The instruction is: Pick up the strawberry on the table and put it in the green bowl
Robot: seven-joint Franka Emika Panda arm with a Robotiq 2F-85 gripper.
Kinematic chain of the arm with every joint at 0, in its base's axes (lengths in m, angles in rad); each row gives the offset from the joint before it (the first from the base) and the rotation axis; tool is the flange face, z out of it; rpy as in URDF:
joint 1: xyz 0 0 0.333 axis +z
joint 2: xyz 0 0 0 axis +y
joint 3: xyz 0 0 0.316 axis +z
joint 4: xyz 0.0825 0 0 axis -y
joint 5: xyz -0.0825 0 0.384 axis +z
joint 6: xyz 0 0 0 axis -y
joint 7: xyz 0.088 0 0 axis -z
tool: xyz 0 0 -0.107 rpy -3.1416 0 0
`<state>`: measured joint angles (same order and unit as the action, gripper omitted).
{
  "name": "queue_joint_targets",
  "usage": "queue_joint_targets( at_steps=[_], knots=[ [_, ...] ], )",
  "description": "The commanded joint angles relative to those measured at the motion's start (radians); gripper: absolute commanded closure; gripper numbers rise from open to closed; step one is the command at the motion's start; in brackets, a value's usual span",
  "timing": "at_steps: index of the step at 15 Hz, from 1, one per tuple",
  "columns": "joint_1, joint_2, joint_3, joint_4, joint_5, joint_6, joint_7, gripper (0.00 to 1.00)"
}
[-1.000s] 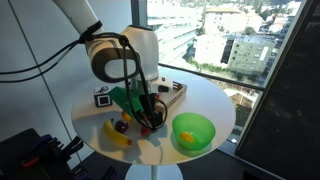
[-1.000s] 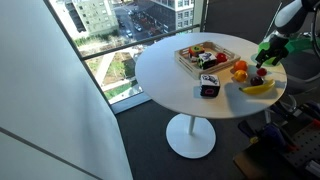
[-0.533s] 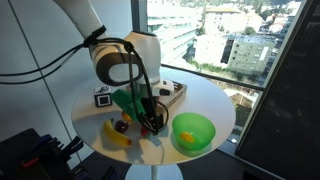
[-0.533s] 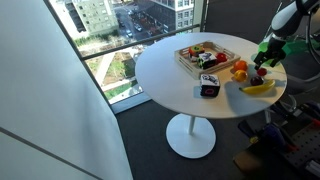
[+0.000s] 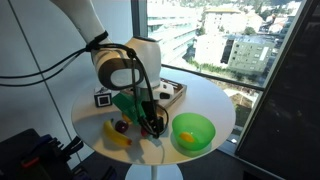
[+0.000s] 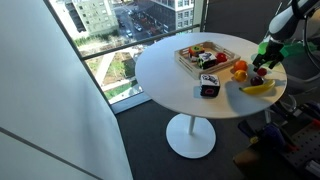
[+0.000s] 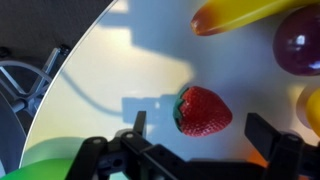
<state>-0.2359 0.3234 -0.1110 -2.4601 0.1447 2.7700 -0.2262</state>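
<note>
In the wrist view the strawberry (image 7: 203, 110), bright red with a green cap, lies on the round white table (image 7: 110, 70) between my two open fingers, which stand apart on either side and do not touch it. My gripper (image 7: 200, 130) hangs just above it. The green bowl shows as a lime edge at the lower left of the wrist view (image 7: 45, 160). In an exterior view the bowl (image 5: 192, 131) sits at the table's near right, and my gripper (image 5: 150, 122) is low over the table left of it. In an exterior view my gripper (image 6: 262, 66) is by the fruit.
A banana (image 7: 240, 14), a dark purple-red fruit (image 7: 298, 42) and an orange fruit (image 7: 310, 108) lie close around the strawberry. A wooden tray (image 6: 205, 56) of fruit and a small dark box (image 6: 209, 86) sit on the table. The table edge runs near the bowl.
My gripper has sunk slightly toward the table in the exterior views. The fruit and bowl have not moved.
</note>
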Motion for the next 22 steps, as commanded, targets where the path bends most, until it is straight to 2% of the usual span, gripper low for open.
queue_joint_targets(
  at_steps=[1,2,6,8,13,22],
  knots=[
    [-0.014,0.020,0.011,0.016,-0.008,0.022,0.000,0.25],
    [-0.014,0.023,0.011,0.017,-0.009,0.024,0.001,0.26],
    [-0.011,0.032,0.008,0.020,-0.014,0.025,0.011,0.60],
    [-0.011,0.020,0.006,0.019,-0.013,0.017,0.017,0.73],
    [-0.017,-0.048,-0.005,0.016,-0.010,-0.026,0.023,0.73],
    [-0.018,-0.197,-0.066,0.025,-0.007,-0.106,0.035,0.73]
  ],
)
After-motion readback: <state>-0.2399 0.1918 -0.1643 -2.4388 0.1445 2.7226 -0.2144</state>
